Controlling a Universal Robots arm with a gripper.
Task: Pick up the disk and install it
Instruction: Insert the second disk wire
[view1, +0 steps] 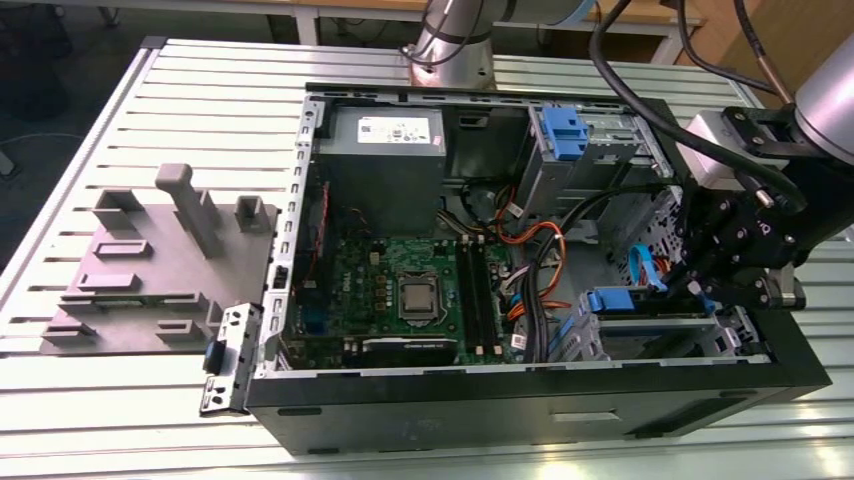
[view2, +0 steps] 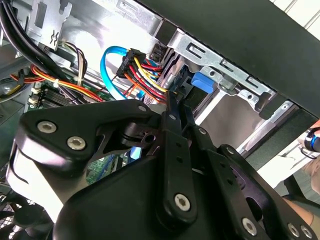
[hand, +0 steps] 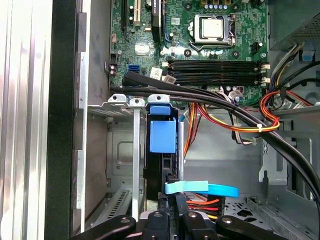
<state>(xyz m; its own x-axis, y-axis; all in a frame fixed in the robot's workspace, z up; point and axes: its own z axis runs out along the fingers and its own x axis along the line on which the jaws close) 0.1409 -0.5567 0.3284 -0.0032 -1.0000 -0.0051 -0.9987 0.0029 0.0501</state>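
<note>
The disk (hand: 162, 135) stands on edge in the lower drive bay of the open computer case (view1: 534, 400), its blue rail tab facing up. In the exterior view the disk (view1: 625, 300) sits at the case's front right corner, beside a silver bay wall. My gripper (view1: 697, 288) hangs just over it inside the case. Both wrist views show the black fingers pressed together, the gripper (hand: 174, 192) (view2: 175, 105) shut with nothing between them. The tips are right at the disk's end, by the blue tab (view2: 204, 81); contact cannot be told.
A blue data cable (hand: 205, 189) and red-yellow power wires (view2: 142, 70) crowd the bay next to the fingers. Thick black cables (hand: 210, 100) cross above the motherboard (view1: 414, 290). The power-supply box (view1: 380, 130) and a blue bracket (view1: 561, 130) sit farther back. A grey fixture (view1: 147, 260) lies on the table.
</note>
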